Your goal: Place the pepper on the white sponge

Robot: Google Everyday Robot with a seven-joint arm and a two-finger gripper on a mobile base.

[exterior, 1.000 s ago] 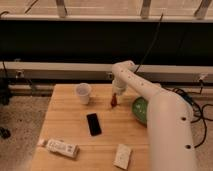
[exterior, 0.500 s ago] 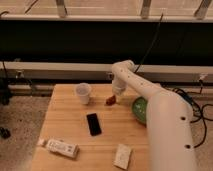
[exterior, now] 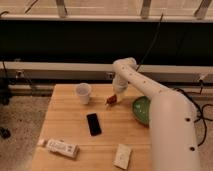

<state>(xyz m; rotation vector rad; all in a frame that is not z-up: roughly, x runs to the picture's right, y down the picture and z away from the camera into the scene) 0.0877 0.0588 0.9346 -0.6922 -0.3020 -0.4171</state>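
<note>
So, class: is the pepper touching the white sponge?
Apart. The camera view shows the pepper at the gripper, bare table separating it from the white sponge.

The robot's arm (exterior: 165, 110) is white, smooth and round like a fat tube, with a rounded joint. Its small end effector (exterior: 113, 99) looks pale too.

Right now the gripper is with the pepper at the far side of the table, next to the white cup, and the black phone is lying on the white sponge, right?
Not quite. In the camera view the black phone lies on bare table, apart from the white sponge near the front edge. The gripper with the pepper is beside the white cup, as you said.
</note>
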